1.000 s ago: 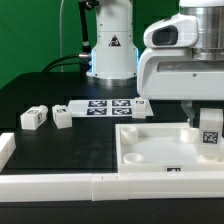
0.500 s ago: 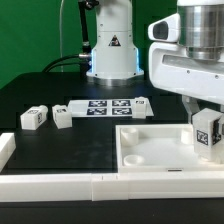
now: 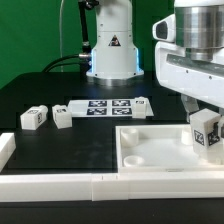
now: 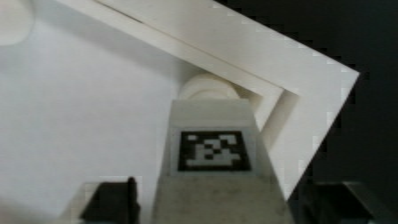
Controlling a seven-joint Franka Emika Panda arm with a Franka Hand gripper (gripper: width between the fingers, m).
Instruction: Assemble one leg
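My gripper [image 3: 207,122] is open around a leg [image 3: 208,135], a small white peg with a black-and-white tag. The leg stands slightly tilted at the near right corner of the white tabletop [image 3: 150,150]. In the wrist view the leg [image 4: 215,150] sits between the two dark fingers [image 4: 114,200], and its far end points at the round corner socket [image 4: 214,92] of the tabletop [image 4: 89,110]. I cannot tell whether the end touches the socket. Two more legs [image 3: 33,117] [image 3: 63,117] lie on the black table at the exterior view's left.
The marker board [image 3: 100,107] lies behind the tabletop, with a small white part [image 3: 140,104] at its right end. A low white rail [image 3: 60,185] runs along the front, with a white block [image 3: 5,150] at the left edge. The robot base [image 3: 110,50] stands at the back.
The wrist has turned and the leg now stands slightly tilted. The loose legs have not moved.
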